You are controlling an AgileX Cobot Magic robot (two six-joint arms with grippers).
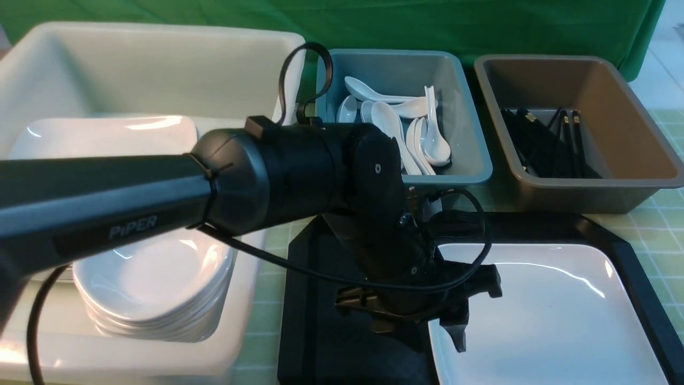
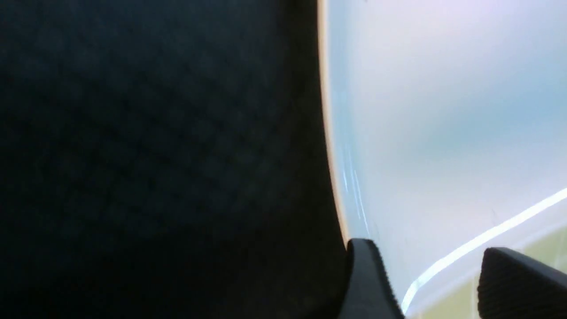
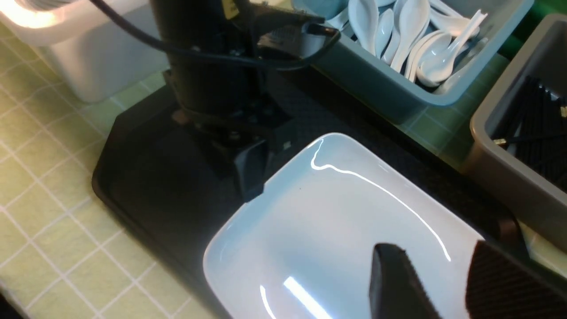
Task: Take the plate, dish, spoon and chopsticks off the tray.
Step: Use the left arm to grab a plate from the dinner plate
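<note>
Fig. 1. The table [image 1: 662, 224] before me, covered by a pale green cloth [image 3: 35, 133] ruled in a grid of light lines. Four containers rest directly on it.
(a) On my left, a large white tub [image 1: 160, 48], running from the near side to the far side.
(b) Far middle, a teal tub [image 1: 470, 155], just beside the white tub.
(c) Far right, a brown tub [image 1: 630, 133], near the teal tub, with a gap between them.
(d) Nearest me, the black tray [image 1: 331, 342] with cut-off corners. Its far rim lies near both smaller tubs. A narrow band of cloth separates its left rim from the white tub.
</note>
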